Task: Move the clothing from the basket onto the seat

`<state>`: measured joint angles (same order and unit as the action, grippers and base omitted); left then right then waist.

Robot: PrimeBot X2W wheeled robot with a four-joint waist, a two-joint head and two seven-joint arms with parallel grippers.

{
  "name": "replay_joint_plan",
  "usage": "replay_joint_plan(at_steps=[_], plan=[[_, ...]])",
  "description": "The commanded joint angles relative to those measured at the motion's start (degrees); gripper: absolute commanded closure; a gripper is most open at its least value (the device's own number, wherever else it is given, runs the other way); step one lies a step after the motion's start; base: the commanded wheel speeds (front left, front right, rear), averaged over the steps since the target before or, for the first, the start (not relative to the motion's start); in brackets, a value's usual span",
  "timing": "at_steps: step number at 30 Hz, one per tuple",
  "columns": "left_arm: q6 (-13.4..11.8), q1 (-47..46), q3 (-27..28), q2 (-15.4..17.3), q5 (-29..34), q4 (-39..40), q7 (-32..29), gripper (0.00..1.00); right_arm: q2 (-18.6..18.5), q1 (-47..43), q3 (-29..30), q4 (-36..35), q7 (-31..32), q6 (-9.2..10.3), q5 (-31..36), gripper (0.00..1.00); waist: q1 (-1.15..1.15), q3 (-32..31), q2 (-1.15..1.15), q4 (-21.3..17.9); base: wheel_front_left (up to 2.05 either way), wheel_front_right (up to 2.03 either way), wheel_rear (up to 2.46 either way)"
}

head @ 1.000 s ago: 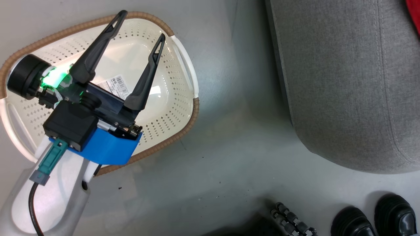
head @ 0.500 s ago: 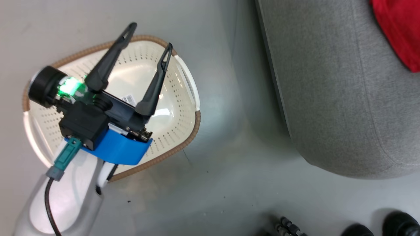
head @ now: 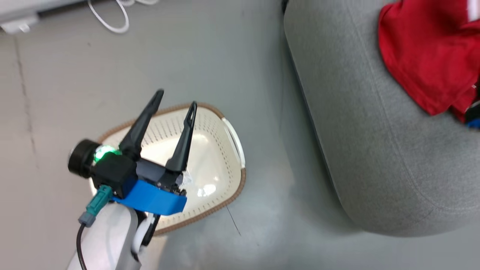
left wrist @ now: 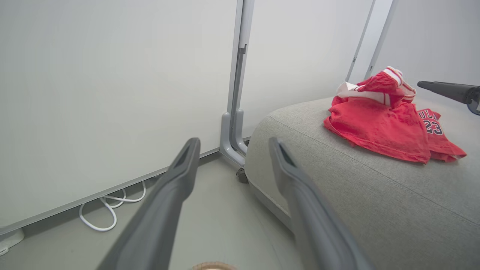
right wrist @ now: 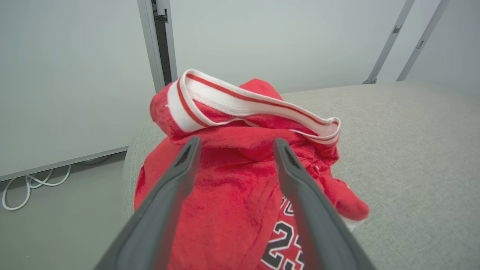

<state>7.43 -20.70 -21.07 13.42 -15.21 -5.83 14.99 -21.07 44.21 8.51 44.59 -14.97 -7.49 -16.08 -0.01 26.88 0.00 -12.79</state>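
The red clothing [right wrist: 232,187], crumpled, with white striped trim and a printed 23, lies on the grey seat [left wrist: 375,195]. The left gripper [head: 177,97] and right gripper [right wrist: 236,141] both have their fingers spread.

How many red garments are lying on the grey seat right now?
2. The garment with a white striped band is bunched on top; the jersey numbered 23 lies partly under it, both on the seat. More could be hidden beneath.
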Motion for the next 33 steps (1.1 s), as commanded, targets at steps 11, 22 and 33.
replay_joint_plan(at_steps=[11,22,33], plan=[[0.10,9.33,4.38,-4.17,-1.88,-4.83,0.30,0.00,5.62,-18.23,0.11,-9.74,-0.27,-0.01,1.79,0.00,0.01,-16.20,0.00,6.91,0.00,0.00,0.00],[0.10,16.17,10.96,-5.99,-2.42,-6.86,0.29,0.00,13.36,-31.62,1.55,-21.22,2.19,-0.01,8.11,0.00,0.01,-23.12,0.00,11.02,0.00,0.00,0.00],[0.10,18.46,14.90,-5.98,-2.86,-9.27,0.29,0.00,17.38,-40.56,-1.37,-29.74,5.40,-0.01,10.99,0.00,0.01,-26.77,0.00,15.67,0.00,0.00,0.00]])
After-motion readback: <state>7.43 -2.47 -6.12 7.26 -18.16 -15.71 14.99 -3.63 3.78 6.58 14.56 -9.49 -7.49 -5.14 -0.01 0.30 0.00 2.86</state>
